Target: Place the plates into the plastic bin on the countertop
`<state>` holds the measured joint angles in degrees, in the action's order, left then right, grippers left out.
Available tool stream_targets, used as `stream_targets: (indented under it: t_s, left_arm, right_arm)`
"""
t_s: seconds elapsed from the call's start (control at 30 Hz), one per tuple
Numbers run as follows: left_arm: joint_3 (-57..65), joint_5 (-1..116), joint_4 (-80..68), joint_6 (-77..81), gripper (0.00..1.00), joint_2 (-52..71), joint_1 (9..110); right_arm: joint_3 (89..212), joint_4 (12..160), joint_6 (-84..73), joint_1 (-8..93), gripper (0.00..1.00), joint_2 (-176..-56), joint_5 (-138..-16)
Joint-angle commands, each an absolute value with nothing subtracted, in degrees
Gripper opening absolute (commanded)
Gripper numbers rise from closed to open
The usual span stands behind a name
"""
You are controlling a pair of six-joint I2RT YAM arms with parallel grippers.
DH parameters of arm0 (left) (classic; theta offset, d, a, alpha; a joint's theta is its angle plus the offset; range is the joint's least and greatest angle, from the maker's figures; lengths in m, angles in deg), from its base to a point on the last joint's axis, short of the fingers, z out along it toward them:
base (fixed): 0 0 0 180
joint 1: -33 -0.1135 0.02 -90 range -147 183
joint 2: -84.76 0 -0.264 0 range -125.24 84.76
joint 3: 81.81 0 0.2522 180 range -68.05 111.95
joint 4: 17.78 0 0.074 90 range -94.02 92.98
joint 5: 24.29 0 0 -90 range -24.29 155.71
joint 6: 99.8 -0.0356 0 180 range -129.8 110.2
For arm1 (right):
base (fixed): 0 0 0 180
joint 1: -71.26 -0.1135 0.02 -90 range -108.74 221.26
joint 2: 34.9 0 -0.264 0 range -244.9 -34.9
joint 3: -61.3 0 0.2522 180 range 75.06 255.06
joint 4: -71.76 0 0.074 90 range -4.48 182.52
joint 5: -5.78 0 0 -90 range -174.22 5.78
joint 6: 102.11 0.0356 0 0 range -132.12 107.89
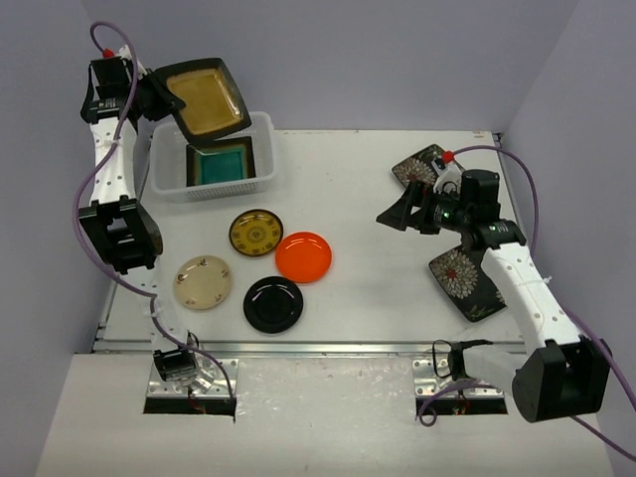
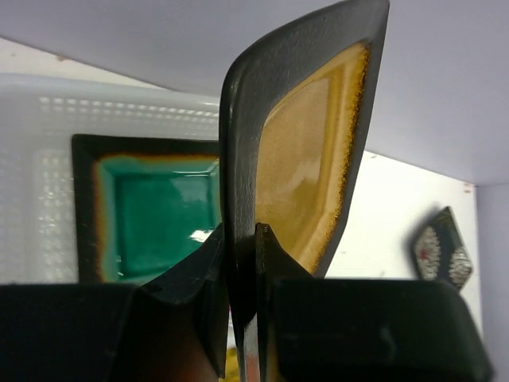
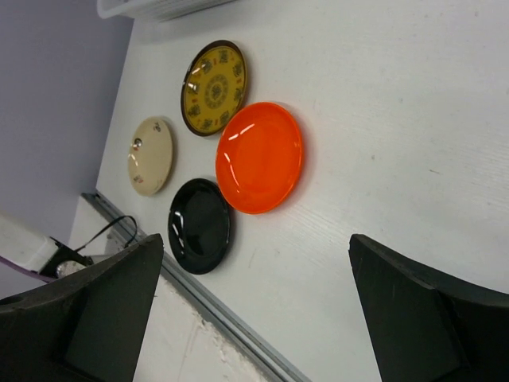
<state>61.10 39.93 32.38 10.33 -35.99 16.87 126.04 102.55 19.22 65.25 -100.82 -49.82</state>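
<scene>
Amber square plate [image 1: 207,99]: tilted, its left edge clamped in the left gripper [image 1: 162,92], held over the far side of the plastic bin [image 1: 266,149] at far left. Teal square plate [image 1: 221,165] lies flat inside the bin.

Right gripper [image 1: 402,212]: fingers wide apart, empty, above the countertop [image 1: 368,179] at right.

On the countertop near the bin: yellow-patterned plate [image 1: 255,232], orange plate [image 1: 303,255], black round plate [image 1: 272,303], cream plate [image 1: 203,281].

Two flowered black plates at right: one far [image 1: 417,167], one near [image 1: 465,281].

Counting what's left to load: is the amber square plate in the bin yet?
Out. The amber plate hangs tilted above the bin, pinched between the left fingers; only the teal plate lies inside.
</scene>
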Motion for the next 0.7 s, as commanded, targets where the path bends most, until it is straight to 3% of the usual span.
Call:
stream_targets:
  t_s: [0.0,0.3,0.53,0.67]
  left_arm:
    - [66.2,30.6,33.5,6.2,0.00,-39.2,14.5]
    - [65.0,21.1,30.5,5.8,0.00,-48.6,12.5]
    - [66.3,31.9,35.9,2.7,0.01,-52.8,12.6]
    - [67.7,35.5,36.9,1.0,0.10,-54.0,13.0]
  right_arm:
    - [124.5,107.0,14.1,65.4,0.99,-95.6,-55.3]
    - [123.4,106.7,13.4,65.4,0.99,-93.3,-53.6]
    - [123.1,104.5,14.1,65.4,0.99,-95.8,-50.8]
    - [122.4,102.9,14.2,65.4,0.99,-95.5,-50.6]
